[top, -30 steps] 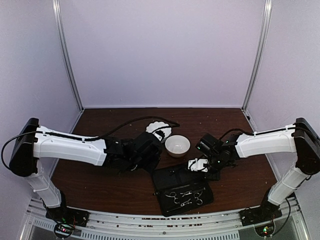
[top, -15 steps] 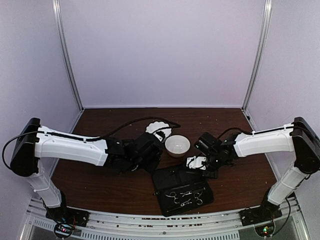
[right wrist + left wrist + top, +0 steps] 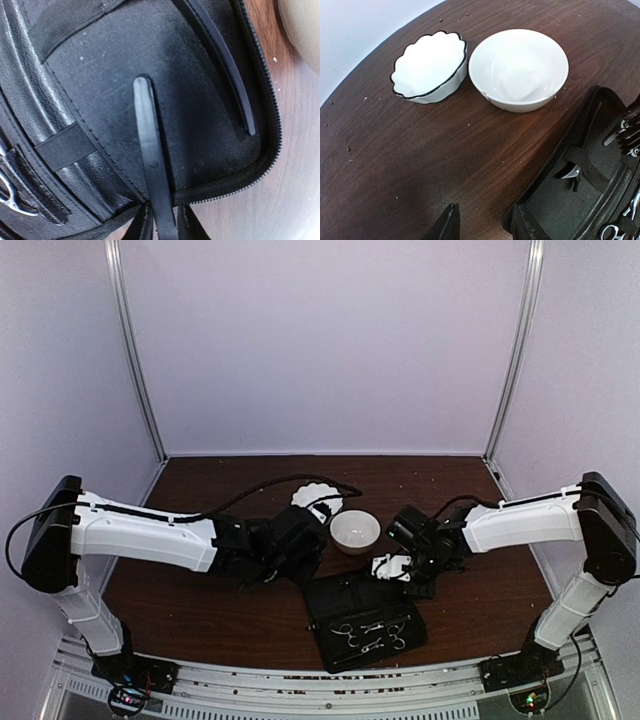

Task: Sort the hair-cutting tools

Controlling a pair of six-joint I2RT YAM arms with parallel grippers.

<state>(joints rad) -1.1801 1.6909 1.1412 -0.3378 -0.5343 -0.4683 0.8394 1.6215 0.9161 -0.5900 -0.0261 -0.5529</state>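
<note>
Top view: compared with a second ago, the right gripper (image 3: 389, 566) has been shifted a little to the left over the far half of the open case (image 3: 340, 598). The left arm has not been moved. The scissors (image 3: 348, 633) are seen in the near half of the case, so sorting is judged to be at its first pick.

Left wrist view: the left gripper (image 3: 485, 227) is held well above the table (image 3: 395, 165) beside the case, with its jaws apart and nothing between them. The fluted bowl (image 3: 427, 67) and the plain bowl (image 3: 517, 67) stand just beside each other. Nothing has been put in either.

Right wrist view: the right gripper's jaws appear to be closing on the near end of a clip (image 3: 147, 130), which has not been lifted clear of the case. It is seen as a slim, matte black strip with a rounded tip, lying flat on the lining and pointing away from the fingers. A second clip (image 3: 220, 55) of the same kind lies apart from it near the zip, untouched.
</note>
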